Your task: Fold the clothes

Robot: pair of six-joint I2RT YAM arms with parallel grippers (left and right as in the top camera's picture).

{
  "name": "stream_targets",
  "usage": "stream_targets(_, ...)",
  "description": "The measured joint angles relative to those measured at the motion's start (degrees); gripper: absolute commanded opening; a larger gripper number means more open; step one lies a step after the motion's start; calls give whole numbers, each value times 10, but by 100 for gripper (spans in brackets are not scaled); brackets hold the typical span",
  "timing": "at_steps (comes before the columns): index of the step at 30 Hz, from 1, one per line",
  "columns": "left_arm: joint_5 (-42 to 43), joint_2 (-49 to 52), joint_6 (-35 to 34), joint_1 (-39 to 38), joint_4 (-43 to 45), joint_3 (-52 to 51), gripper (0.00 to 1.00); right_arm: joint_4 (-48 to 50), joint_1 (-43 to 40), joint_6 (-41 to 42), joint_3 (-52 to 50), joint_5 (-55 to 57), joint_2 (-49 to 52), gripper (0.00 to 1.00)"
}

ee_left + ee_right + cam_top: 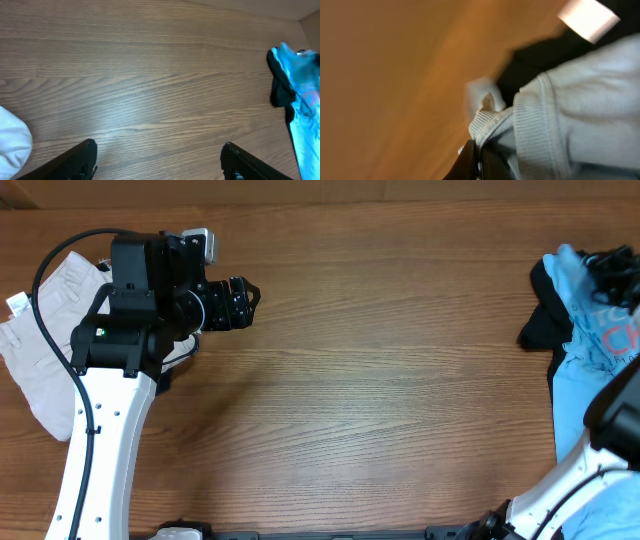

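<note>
Two grippers: left gripper [158, 161], ten o'clock, fingers apart above table [380, 380]; right gripper [479, 159], three o'clock, clamped on light blue T-shirt [570, 115] collar beside black T-shirt [540, 55].

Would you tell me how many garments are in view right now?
3: a pale beige garment at the left edge, and a light blue T-shirt bunched with a black T-shirt at the right edge. More could lie hidden under that pile or off-frame.
</note>
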Motion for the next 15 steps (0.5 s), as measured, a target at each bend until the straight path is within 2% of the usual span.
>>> stream_targets(3,-14,0,0,0,2,0,79,-41,15,-32,10,-39,-108,4)
stream_targets(5,-17,0,3,0,3,0,77,-47,30,-42,16,-66,-139,4)
stream_targets(11,-24,0,33,0,6,1,71,-57,135,-85,17,-209,-158,4)
stream_targets(15,-37,0,44,0,5,21,71,-77,207,-101,17,-241,-184,4)
